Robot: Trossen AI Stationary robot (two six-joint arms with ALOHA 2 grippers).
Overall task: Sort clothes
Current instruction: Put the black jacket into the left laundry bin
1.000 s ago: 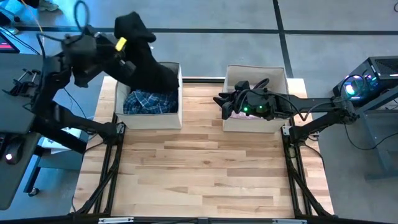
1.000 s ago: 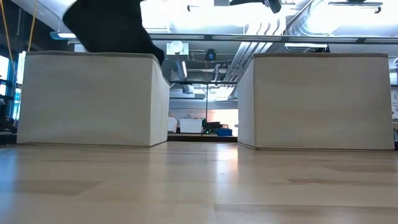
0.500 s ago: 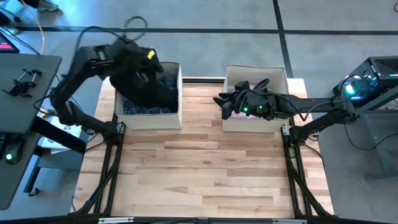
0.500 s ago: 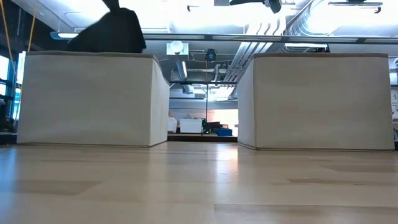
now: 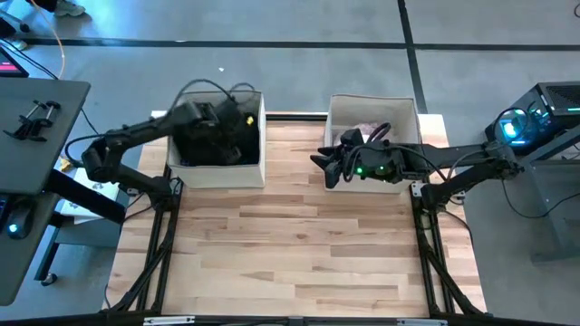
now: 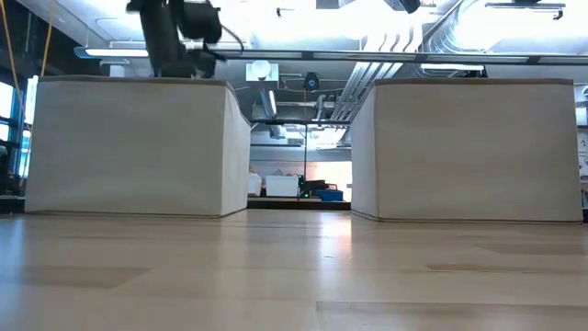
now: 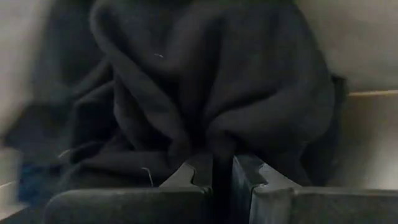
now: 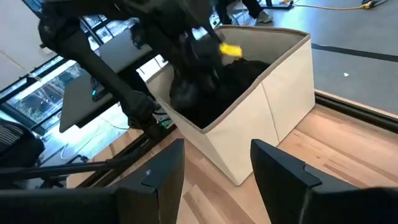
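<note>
From my station I took the left bin (image 5: 216, 172) as my mark. On the near side of it the wooden table (image 5: 290, 244) lay bare of garments, so nothing there stood in the way.

At the bin itself, the left gripper (image 5: 222, 122) was plunged down inside, its fingers (image 7: 186, 177) pinched tight on the black garment (image 7: 211, 87). In the left wrist view the dark cloth was bunched in heavy folds directly ahead of the fingertips, filling nearly the whole bin; I could make out no long axis in the heap. A sliver of blue showed at one edge under it, too little to name. The bin's walls stood close on both sides of the gripper, so I judged the coming move to be a release and a straight lift out, with the walls and the cable (image 5: 204, 86) looping over the rim the only things to catch.

To the right of the left bin, across a gap of table, stood the right bin (image 5: 373, 177). The right gripper (image 5: 328, 163) hovered at that bin's near left corner, fingers (image 8: 155, 174) spread and holding nothing, pointed back toward the left bin. Something pale pink (image 5: 367, 129) lay in the right bin beyond it.
</note>
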